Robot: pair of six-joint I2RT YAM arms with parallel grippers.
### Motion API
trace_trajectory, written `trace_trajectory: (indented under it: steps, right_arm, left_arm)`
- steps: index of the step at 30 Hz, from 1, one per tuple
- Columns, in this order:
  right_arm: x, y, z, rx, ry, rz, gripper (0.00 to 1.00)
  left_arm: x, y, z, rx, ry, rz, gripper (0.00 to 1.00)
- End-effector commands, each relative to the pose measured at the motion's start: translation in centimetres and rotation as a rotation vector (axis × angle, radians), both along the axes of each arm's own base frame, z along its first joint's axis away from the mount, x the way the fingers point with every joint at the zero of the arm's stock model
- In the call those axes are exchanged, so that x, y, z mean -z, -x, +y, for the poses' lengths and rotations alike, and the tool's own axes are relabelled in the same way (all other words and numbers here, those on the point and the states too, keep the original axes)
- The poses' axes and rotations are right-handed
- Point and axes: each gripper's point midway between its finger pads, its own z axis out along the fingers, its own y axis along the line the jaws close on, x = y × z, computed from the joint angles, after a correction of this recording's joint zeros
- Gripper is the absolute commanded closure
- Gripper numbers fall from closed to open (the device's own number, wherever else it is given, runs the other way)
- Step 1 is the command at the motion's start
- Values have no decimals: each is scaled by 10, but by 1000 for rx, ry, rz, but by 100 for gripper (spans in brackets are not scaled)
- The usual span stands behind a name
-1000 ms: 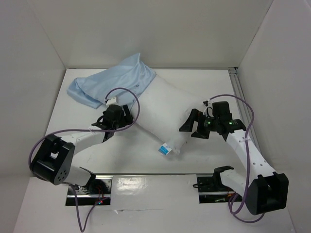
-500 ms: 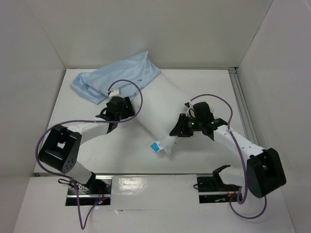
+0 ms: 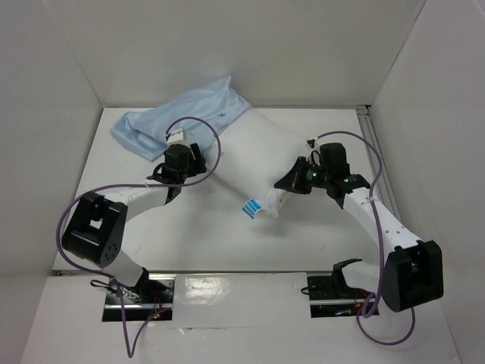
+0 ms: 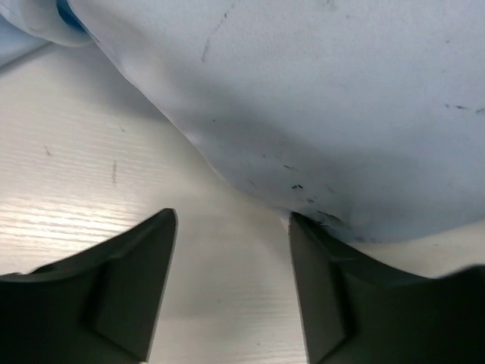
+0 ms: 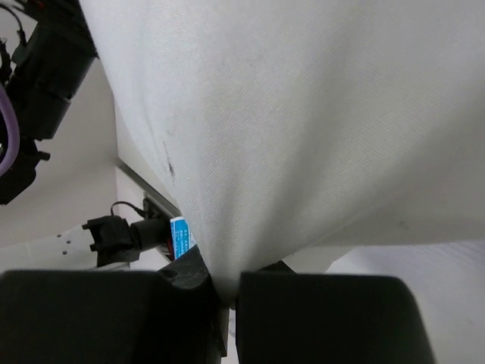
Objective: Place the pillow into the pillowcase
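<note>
Pillowcase [image 3: 182,117] far left, pillow [image 3: 254,163] centre, pinched at right.
Left hand [image 4: 231,218], jaws apart, hovers at the pillow's left edge above the worktop [image 3: 318,235]; the pillowcase touches its far end; right hand [image 5: 224,287] is clamped on its right edge.

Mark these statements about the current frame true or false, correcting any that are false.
1. The right gripper is shut on the pillow's fabric. True.
2. The left gripper is clamped on the pillowcase. False: its jaws stand apart at the pillow's edge, holding nothing.
3. The pillow is fully inside the pillowcase. False: most of it lies bare on the table.
4. The blue-and-white tag sits at the pillow's near corner. True.
</note>
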Motion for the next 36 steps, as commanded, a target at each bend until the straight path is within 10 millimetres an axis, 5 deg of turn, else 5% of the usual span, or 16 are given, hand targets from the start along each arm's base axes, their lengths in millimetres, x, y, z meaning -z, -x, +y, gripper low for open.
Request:
trace_trajectory:
  steps: [1, 14, 19, 22, 27, 32, 36]
  right_arm:
    - [-38, -13, 7, -56, -28, -114, 100]
    - [-41, -20, 4, -49, -7, -108, 100]
    - [-39, -19, 4, -54, 0, -105, 100]
    - [-35, -19, 4, -54, 3, -87, 100]
    - [-38, -20, 1, -45, 2, -96, 100]
    - [-32, -21, -7, -28, 11, -83, 100]
    - [-33, -21, -9, -26, 5, -82, 100]
  left_arm:
    - [-15, -15, -4, 28, 16, -61, 19]
    - [-18, -19, -19, 157, 66, -109, 14]
    - [-7, -29, -22, 187, 51, -72, 0]
    - [-8, -35, -19, 170, 26, -69, 0]
    - [-5, -45, -10, 117, 11, -46, 39]
    - [-11, -46, 7, 62, -6, -57, 52]
    - [-15, -44, 13, 51, -7, -52, 76]
